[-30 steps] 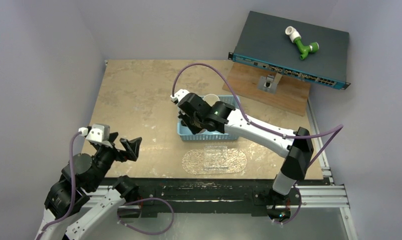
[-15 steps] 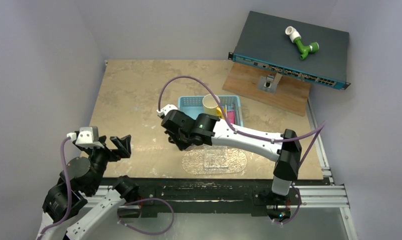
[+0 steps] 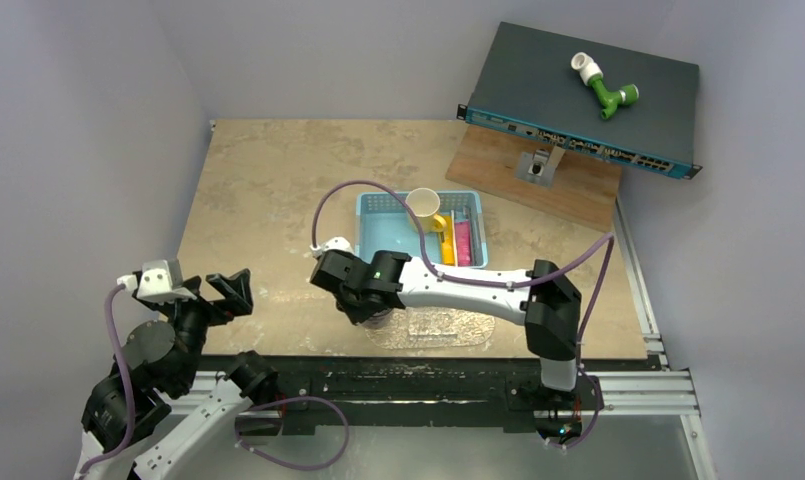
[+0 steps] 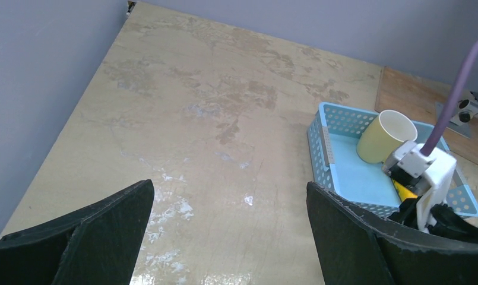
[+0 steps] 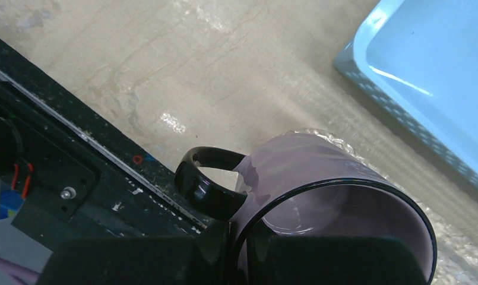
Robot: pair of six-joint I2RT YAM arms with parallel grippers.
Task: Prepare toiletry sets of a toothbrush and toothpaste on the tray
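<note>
The clear glittery tray (image 3: 456,324) lies near the table's front edge. My right gripper (image 3: 366,305) hangs over its left end, shut on the rim of a lilac mug (image 5: 325,196) with a black handle (image 5: 203,185); the tray's edge (image 5: 462,237) shows under the mug. The light-blue basket (image 3: 378,232) behind holds a yellow-orange toothpaste tube (image 3: 446,241) and a pink tube (image 3: 464,241). I cannot make out any toothbrush. My left gripper (image 3: 230,290) is open and empty at the table's left front, far from the tray; its wrist view (image 4: 230,237) shows bare table between the fingers.
A cream cup (image 3: 423,205) lies in the basket, also in the left wrist view (image 4: 385,136). A network switch (image 3: 583,95) with a green and white pipe fitting (image 3: 605,85) sits on a wooden board at the back right. The black front rail (image 5: 58,148) lies just below the mug.
My right arm has swung from the basket toward the near left, carrying the mug to the tray's left end. My left arm has drawn back toward the near left corner.
</note>
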